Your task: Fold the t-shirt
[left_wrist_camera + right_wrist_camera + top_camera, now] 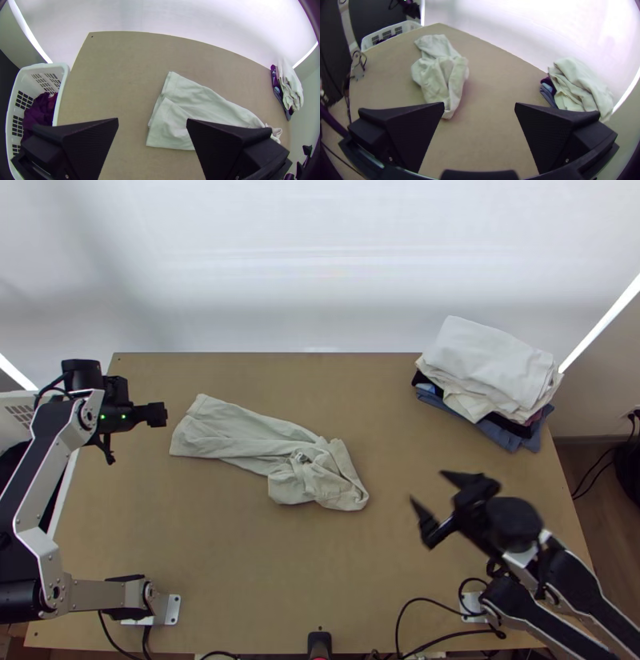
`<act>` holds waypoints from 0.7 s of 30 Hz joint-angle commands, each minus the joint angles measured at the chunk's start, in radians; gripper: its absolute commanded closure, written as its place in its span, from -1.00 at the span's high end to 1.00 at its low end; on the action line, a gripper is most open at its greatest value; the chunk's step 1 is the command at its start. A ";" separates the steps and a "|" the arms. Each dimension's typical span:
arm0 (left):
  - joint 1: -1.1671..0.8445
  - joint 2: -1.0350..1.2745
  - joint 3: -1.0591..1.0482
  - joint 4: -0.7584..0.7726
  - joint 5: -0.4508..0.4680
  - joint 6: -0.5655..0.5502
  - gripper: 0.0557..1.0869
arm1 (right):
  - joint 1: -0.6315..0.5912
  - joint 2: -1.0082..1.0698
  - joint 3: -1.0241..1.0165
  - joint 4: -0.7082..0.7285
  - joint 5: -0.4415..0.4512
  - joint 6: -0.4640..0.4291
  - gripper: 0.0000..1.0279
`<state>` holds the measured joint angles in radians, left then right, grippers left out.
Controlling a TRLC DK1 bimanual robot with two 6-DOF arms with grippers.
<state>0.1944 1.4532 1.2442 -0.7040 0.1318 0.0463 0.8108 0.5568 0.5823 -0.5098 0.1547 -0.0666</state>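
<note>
The big table [240,564] is flat and light brown, and a white wall [320,276] stands behind it. The pale cloth [240,432] lies in the middle, a bit left, smoother at its left end and bunched up at its right. A pile of clothes [488,368] sits far right. The left wrist view shows purple cloth [40,111] inside a white basket [62,93]. The left gripper [162,414] and the right gripper [428,488] are wide apart and empty.

Cloth [240,428]: plain off-white. Table [224,564]: uniform tan. Stack, far right [488,364]: white uppermost, cream beneath, then near-black and dark purple, slate blue lowest. Basket, left [43,69]: white, walls patterned in gridded slots. Laundry inside [38,111]: deep purple, partly crimson. Backdrop, far side [320,276]: white.
</note>
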 commanded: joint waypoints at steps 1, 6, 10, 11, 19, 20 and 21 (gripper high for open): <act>0.030 0.006 -0.019 0.014 0.022 0.024 0.93 | 0.100 0.060 -0.032 -0.007 0.016 -0.068 0.82; 0.060 0.007 -0.014 0.023 0.035 0.033 0.92 | 0.192 0.180 -0.067 0.044 0.016 -0.088 0.67; 0.065 0.006 -0.019 0.023 0.035 0.033 0.92 | 0.220 0.305 -0.073 0.109 0.009 -0.085 0.62; 0.065 0.004 -0.022 0.023 0.035 0.033 0.92 | 0.223 0.327 -0.075 0.125 0.003 -0.085 0.62; 0.071 -0.001 -0.017 0.018 0.035 0.049 0.92 | 0.215 0.515 -0.079 0.375 -0.012 -0.081 0.37; 0.069 -0.001 -0.017 0.018 0.035 0.049 0.93 | 0.212 0.534 -0.078 0.387 -0.012 -0.075 0.33; 0.068 0.001 -0.017 0.018 0.035 0.049 0.92 | 0.209 0.549 -0.078 0.401 -0.012 -0.062 0.21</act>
<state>0.2577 1.4532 1.2442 -0.6891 0.1547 0.0731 1.0264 1.0592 0.5167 -0.1421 0.1425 -0.1349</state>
